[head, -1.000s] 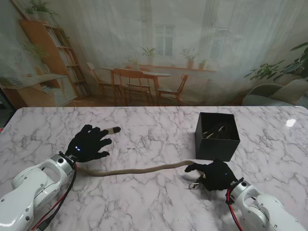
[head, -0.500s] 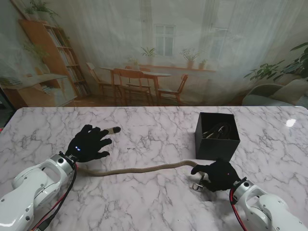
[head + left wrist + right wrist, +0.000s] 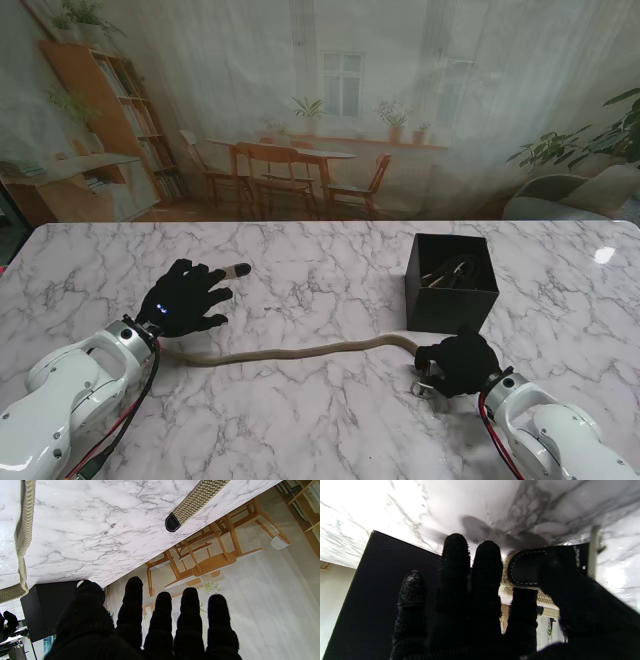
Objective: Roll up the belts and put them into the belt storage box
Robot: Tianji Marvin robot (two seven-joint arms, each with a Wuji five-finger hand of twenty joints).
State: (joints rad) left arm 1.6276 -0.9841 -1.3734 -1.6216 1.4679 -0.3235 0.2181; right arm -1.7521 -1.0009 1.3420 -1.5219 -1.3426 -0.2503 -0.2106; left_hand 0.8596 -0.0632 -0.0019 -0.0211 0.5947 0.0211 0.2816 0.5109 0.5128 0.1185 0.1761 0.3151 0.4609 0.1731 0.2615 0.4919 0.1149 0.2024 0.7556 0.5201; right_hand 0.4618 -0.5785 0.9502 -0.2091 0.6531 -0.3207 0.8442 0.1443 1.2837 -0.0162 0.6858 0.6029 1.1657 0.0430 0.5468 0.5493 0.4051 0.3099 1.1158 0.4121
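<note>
Nearest to me, my right hand sits low on the marble table with its fingers curled round the buckle end of the woven belt; the right wrist view shows the dark leather end piece pinched between thumb and index, with the metal buckle poking out on my side of the hand. From that grip the belt runs leftward across the table in a shallow curve and passes under my left hand. That hand hovers above the table, fingers spread apart, clamped on nothing. The belt's dark-capped tip pokes out past its fingers, farther from me. Just beyond my right hand stands the black belt storage box, open at the top, with dark belts lying inside it.
</note>
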